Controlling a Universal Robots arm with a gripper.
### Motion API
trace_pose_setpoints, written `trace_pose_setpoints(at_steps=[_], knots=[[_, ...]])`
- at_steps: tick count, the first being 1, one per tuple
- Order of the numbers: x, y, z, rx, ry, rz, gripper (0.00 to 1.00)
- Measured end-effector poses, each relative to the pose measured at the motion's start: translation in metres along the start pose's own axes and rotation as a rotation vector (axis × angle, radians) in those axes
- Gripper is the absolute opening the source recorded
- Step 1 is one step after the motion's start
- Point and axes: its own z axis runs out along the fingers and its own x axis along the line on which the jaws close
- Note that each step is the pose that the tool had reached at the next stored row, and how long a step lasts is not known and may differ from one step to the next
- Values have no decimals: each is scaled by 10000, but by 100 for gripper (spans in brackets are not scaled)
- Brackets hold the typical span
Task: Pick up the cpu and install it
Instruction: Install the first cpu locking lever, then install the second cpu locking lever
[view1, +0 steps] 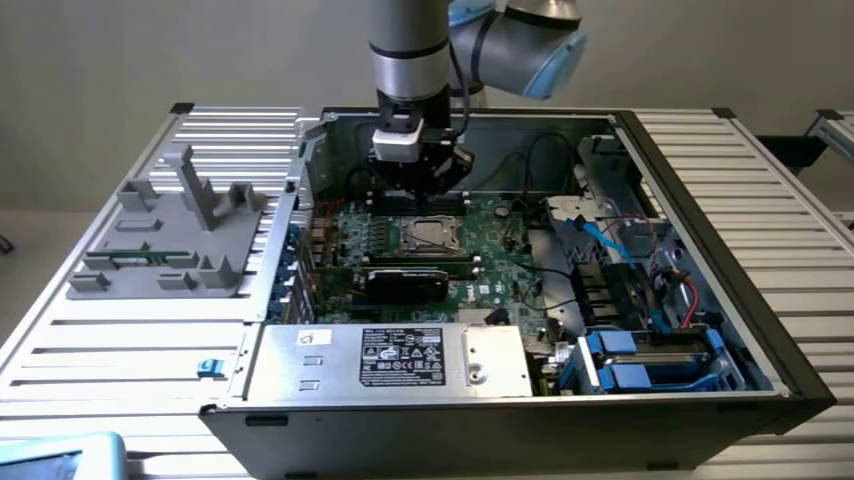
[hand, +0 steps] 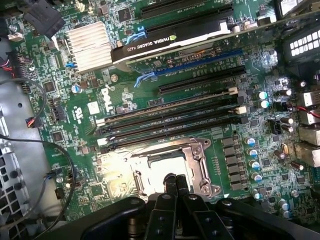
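Currently, at the exterior view's left, a grey plastic rack (view1: 167, 235) sits on the slatted table (view1: 120, 340). At frame centre, my gripper (view1: 419, 185) hangs inside the open computer case (view1: 694, 200), fingers pressed together, empty. The cpu (view1: 430, 234) lies in its socket on the green board (view1: 501, 275), just below my fingertips (hand: 175, 184).

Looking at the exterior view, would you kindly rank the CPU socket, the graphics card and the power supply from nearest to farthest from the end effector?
1. CPU socket: on the motherboard just below the end effector, which is shut.
2. Graphics card: black card, next step toward the case's front.
3. Power supply: silver box with a white label, at the front edge.
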Motion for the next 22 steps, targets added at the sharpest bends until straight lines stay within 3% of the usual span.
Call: trace_pose_setpoints(at_steps=[3, 5, 18, 20, 22], knots=[[1, 1, -9, -39, -207, -24, 11], [1, 1, -10, -2, -284, -18, 11], [-12, 7, -12, -1, -289, -18, 11], [-19, 16, -14, -3, -317, -17, 11], [-24, 28, -19, -12, -401, -12, 11]])
